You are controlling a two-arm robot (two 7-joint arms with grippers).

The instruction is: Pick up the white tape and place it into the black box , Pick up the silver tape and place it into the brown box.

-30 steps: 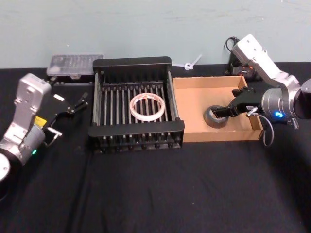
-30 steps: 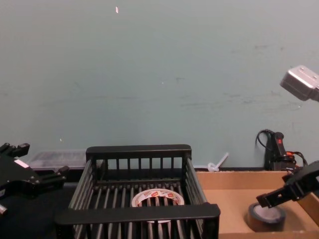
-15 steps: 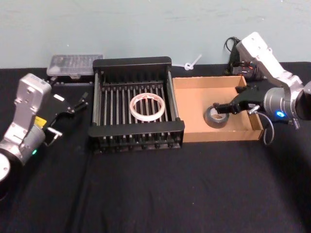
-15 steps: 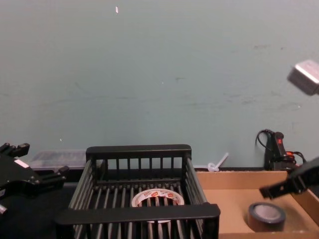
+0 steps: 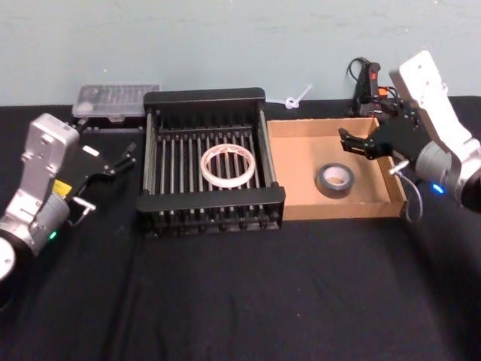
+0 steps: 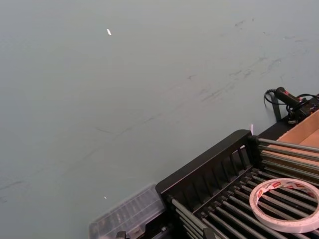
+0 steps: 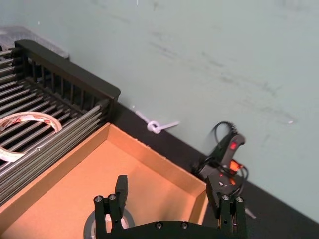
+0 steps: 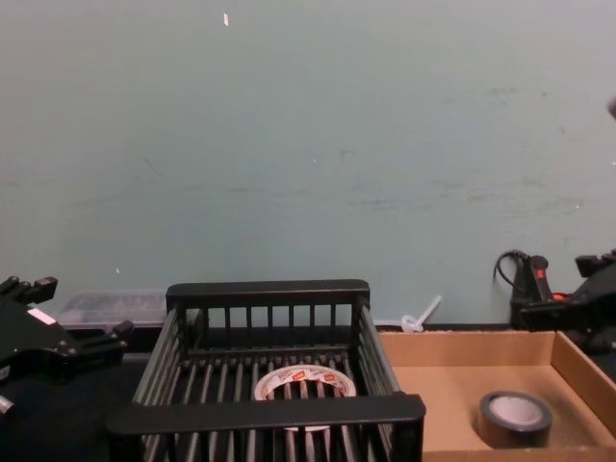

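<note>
The white tape (image 5: 226, 165) lies flat on the barred bottom of the black box (image 5: 204, 96), and shows again in the chest view (image 8: 304, 378) and both wrist views (image 6: 255, 205) (image 7: 30, 116). The silver tape (image 5: 335, 178) rests on the floor of the brown box (image 5: 301, 204), free of any gripper. My right gripper (image 5: 355, 143) hovers open above the box's far right part; in its wrist view the silver tape (image 7: 89, 226) sits below its spread fingers (image 7: 118, 191). My left gripper (image 5: 124, 158) is parked open, left of the black box.
A clear plastic case (image 5: 116, 98) lies behind the black box's left corner. A black handheld device with a cable (image 5: 368, 79) and a white tie (image 5: 297, 98) sit by the wall behind the brown box. Black cloth covers the table.
My right gripper has let go of the silver tape and risen up and back, away from it. The tape stays in the brown box. The left arm has not moved.
</note>
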